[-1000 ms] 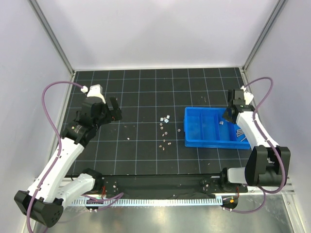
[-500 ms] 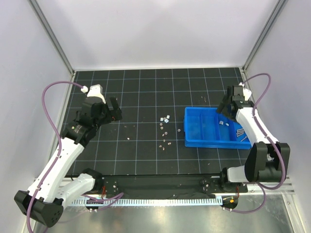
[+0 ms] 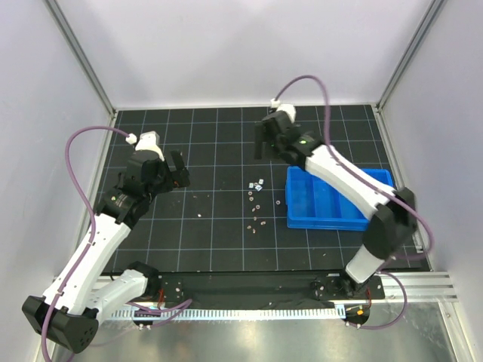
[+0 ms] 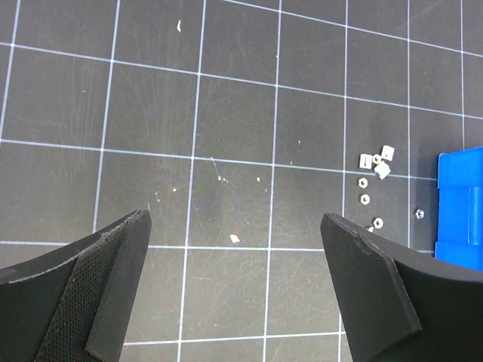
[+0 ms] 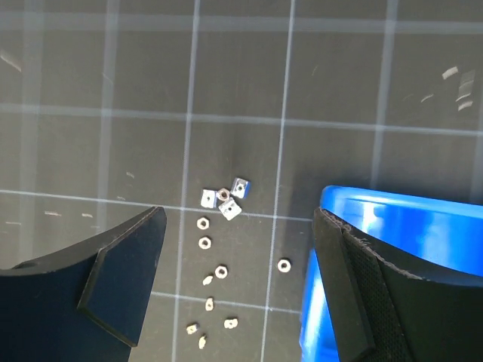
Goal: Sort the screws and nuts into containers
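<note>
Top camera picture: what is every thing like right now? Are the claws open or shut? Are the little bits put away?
left claw: open, empty, above the bare mat.
right claw: open, empty, above the loose bits.
nuts: scattered loose on the mat, outside the tray.
blue tray: flat on the mat, partly hidden by the right arm.

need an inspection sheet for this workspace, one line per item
surface: black grid mat
job's things: nuts loose in a cluster left of the blue tray; screws not made out
clutter: pale specks on the mat
grippers: left gripper open, empty, over bare mat; right gripper open, empty, clear of the nuts
cables: a purple cable looped on each arm
surroundings: white walls, metal corner posts
</note>
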### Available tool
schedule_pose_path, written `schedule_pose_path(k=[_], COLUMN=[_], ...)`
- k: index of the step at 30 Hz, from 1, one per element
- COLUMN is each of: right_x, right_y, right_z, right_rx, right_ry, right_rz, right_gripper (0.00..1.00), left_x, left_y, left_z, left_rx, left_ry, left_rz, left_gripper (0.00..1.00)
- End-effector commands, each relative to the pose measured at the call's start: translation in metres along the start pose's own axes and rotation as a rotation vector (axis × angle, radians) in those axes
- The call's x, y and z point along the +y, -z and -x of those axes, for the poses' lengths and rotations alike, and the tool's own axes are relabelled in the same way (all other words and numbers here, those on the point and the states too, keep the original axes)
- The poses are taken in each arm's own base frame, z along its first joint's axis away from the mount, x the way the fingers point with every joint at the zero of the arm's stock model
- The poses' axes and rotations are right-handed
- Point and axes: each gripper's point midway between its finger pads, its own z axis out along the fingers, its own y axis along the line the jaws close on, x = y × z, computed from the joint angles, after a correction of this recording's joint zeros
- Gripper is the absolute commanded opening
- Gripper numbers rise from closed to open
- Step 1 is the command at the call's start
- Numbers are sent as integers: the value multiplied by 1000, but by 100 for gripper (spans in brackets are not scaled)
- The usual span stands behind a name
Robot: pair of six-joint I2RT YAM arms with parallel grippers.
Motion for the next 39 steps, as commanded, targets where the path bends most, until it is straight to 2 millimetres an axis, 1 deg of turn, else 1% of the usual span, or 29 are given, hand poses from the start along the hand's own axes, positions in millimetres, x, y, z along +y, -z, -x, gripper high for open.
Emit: schedule_pose_path(k=[1,2,3,5,6,7,8,10,12,16,21,29,32,34,39], right_x=[16,23,25,26,25,25,26,27,26,22,16,14,12,10,6], right_y=[-37,-45,-61,-77,-81,-91,-95,-103,-108,-117,-130,-138,-143,-144,-142], right_z=[-33,-41,-53,-66,-72,-80,-85,-96,-100,-109,-119,-130,-140,-145,-154], right_rx=[91,100,122,154,173,198,209,232,233,237,260,276,298,309,328], right_ry=[55,66,59,67,62,65,65,58,47,40,18,6,11,8,0], right_rz=[-52,-52,-63,-79,-95,-106,-107,-112,-115,-135,-139,-146,-155,-162,-171], right_gripper=[85,84,82,79,74,71,68,65,63,61,56,52,48,48,46], left_x=[-5,-6,-6,-7,-6,-6,-6,-6,-6,-6,-4,-4,-4,-3,-3], left_y=[4,5,5,6,6,6,7,7,7,8,7,7,7,7,6], left_z=[11,12,11,12,11,11,13,12,12,13,14,13,13,13,13], left_rx=[-41,-44,-41,-44,-43,-43,-49,-49,-50,-55,-56,-53,-53,-53,-52], left_ry=[0,1,2,3,3,1,2,3,3,2,3,2,1,2,1], left_rz=[-28,-33,-35,-40,-38,-38,-40,-39,-38,-38,-32,-27,-27,-26,-25], left_gripper=[100,100,100,100,100,100,100,100,100,100,100,100,100,100,100])
